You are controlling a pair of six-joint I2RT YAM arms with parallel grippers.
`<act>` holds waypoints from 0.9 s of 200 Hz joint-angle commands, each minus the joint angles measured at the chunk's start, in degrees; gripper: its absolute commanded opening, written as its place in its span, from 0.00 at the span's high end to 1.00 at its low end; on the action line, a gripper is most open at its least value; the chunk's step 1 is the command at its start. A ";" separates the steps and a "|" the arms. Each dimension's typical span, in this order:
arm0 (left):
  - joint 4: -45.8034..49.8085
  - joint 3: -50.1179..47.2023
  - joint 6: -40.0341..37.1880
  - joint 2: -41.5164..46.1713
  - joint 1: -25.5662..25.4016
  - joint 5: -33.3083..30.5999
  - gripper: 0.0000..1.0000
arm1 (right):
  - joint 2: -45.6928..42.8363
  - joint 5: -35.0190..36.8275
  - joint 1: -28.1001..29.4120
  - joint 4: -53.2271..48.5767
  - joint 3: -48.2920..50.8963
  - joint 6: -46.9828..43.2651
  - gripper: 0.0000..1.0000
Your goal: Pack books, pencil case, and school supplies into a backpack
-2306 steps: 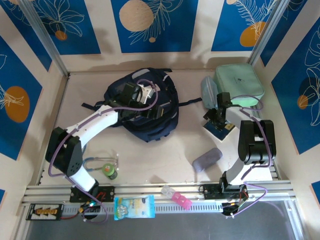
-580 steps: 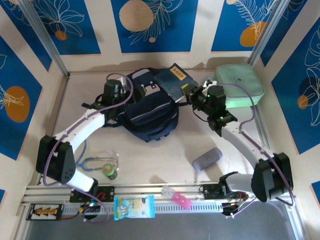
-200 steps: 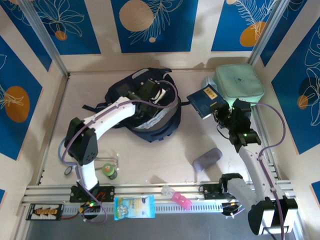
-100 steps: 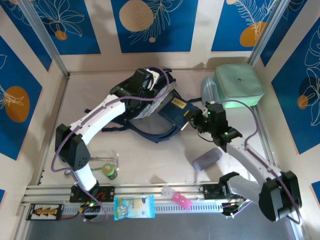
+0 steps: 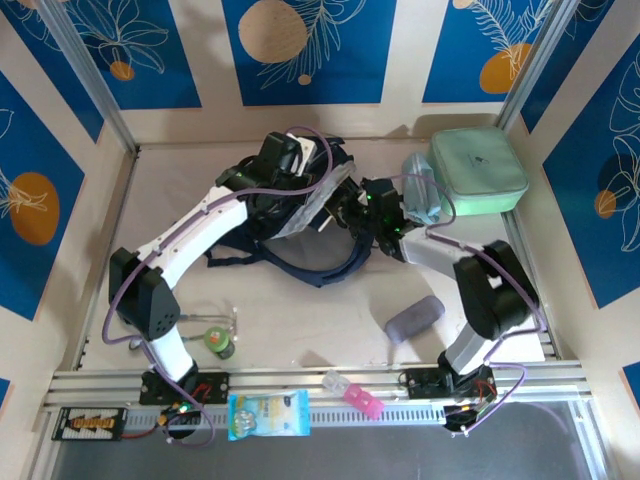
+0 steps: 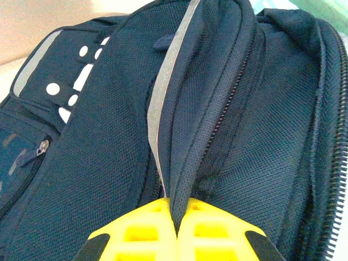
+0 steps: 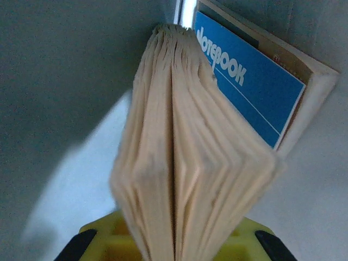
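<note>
Backpack of navy-blue fabric point(image 6: 109, 163) lies far-centre on the tabletop point(image 5: 300, 330), its zip edge pinched in the left fingers point(image 6: 141, 234) to hold the mouth open — the right fingers point(image 7: 100, 239) clamp a cream-paged book point(image 7: 179, 163), apparently inside beside the blue NOTEBOOK-lettered book point(image 7: 244, 92).

1. The beige table point(image 5: 170, 190) is being occupied at mid-rear by the navy backpack point(image 5: 310, 264).
2. A mint-green case point(image 5: 478, 170) is being carried at the far right corner.
3. A grey pouch point(image 5: 414, 318) and a small green round object point(image 5: 219, 343) are being supported nearer the front.
</note>
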State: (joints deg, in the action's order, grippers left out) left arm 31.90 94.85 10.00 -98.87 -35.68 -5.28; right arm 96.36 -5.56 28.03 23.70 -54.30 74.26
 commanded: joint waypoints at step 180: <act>-7.11 3.86 9.84 1.79 5.71 10.20 1.00 | 16.30 -0.90 3.58 -8.83 -18.38 13.87 0.28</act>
State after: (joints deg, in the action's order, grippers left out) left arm 31.73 95.33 17.45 -98.87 -30.74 2.17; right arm 118.69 -1.69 32.84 15.40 -76.73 86.54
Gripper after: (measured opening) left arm 0.044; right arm 0.701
